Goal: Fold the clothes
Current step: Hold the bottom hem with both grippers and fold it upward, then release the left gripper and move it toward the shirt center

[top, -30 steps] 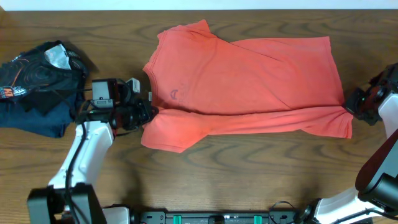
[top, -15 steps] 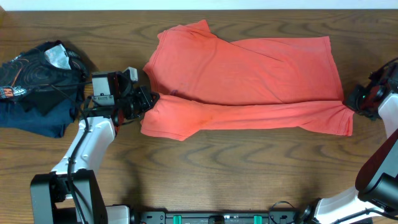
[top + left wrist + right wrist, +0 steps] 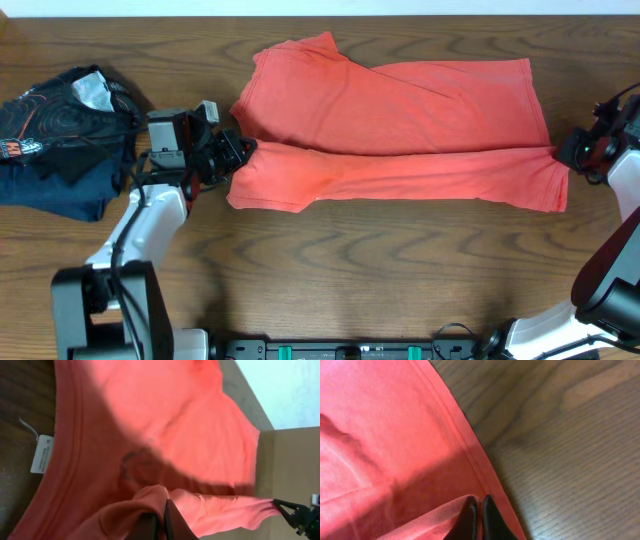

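The clothes, a coral-red T-shirt (image 3: 400,110), lie spread across the middle of the table, and the near long edge is folded up into a strip (image 3: 400,178). My left gripper (image 3: 236,156) is shut on the strip's left end, with red cloth bunched between the fingers (image 3: 172,522). My right gripper (image 3: 574,154) is shut on the hem corner at the strip's right end, a thin fold pinched at its fingertips (image 3: 468,510). A small white neck tag (image 3: 42,453) shows in the left wrist view. Small lettering is visible on the tag, and red lettering on the dark clothing.
A heap of dark navy and black clothing (image 3: 55,130) lies at the table's left edge, just behind my left arm. Bare wood (image 3: 400,270) runs along the near side of the table. The far table edge meets a white wall.
Both grippers have carried the near edge of the shirt toward the back of the table. The folded strip now lies further over the shirt body, and its near edge is straighter.
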`<state>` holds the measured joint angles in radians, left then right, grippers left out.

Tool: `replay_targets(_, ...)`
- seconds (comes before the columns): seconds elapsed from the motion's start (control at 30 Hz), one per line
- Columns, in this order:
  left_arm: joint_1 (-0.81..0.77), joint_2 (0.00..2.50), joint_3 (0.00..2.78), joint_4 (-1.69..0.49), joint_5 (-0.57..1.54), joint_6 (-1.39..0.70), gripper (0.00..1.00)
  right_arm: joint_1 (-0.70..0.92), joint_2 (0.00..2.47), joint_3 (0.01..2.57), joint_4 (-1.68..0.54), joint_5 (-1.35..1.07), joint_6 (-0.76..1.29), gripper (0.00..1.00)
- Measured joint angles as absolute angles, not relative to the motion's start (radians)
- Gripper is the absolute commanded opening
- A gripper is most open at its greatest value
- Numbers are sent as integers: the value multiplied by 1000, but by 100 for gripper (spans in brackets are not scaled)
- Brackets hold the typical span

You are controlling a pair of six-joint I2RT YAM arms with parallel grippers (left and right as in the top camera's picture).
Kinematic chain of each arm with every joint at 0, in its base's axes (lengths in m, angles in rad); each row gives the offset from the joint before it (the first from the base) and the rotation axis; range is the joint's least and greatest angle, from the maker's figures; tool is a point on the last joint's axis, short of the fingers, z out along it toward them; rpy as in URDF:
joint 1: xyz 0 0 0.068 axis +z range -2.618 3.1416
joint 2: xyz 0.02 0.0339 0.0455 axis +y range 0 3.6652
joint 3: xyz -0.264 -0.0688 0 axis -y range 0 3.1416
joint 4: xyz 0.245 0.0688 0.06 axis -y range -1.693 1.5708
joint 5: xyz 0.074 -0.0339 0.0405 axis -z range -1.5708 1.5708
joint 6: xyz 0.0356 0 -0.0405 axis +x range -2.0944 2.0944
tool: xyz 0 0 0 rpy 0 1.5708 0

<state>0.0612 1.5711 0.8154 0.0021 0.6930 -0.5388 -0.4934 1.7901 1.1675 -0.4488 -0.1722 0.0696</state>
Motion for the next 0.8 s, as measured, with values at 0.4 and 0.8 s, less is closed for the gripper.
replay_targets(0.4, 31, 1677, 815, 112, 688, -550, 6, -445, 1798, 1168, -427, -175, 59, 1)
replay_targets(0.8, 31, 1712, 815, 140, 568, -550, 7, -445, 1845, 1168, -399, -140, 59, 2)
